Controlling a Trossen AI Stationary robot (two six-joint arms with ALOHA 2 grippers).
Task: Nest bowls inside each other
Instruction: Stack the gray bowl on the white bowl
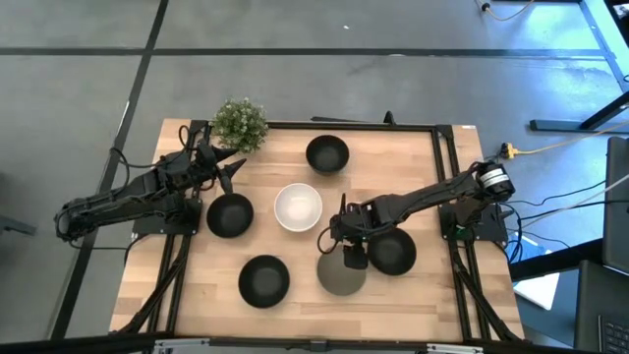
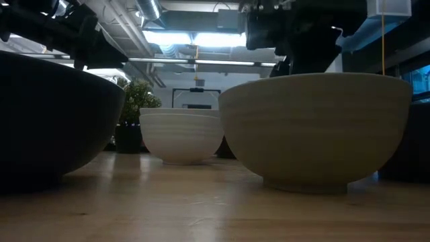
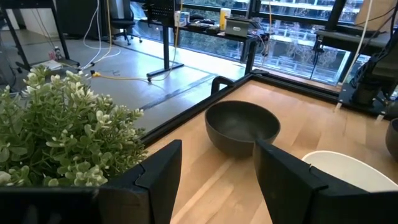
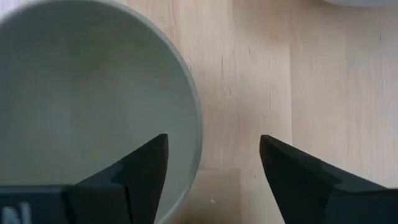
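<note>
Three black bowls (image 1: 327,154) (image 1: 229,215) (image 1: 263,280) stand on the table, with a fourth (image 1: 391,252) at the right. A white bowl (image 1: 298,207) stands mid-table; the low view (image 2: 181,134) shows two rims on it, one inside the other. The grey-olive bowl (image 1: 341,273) stands near the front. My right gripper (image 4: 211,149) is open just above it, one finger over its inside and one outside its rim (image 4: 196,124). My left gripper (image 3: 214,168) is open and empty by the plant, pointing toward the far black bowl (image 3: 242,127).
A small green potted plant (image 1: 240,123) stands at the table's far left, close beside my left gripper. A dark frame (image 1: 447,177) runs along the table's edges. The black bowl at the right stands close to the right of my right gripper. Bare wood (image 1: 324,320) shows along the near edge.
</note>
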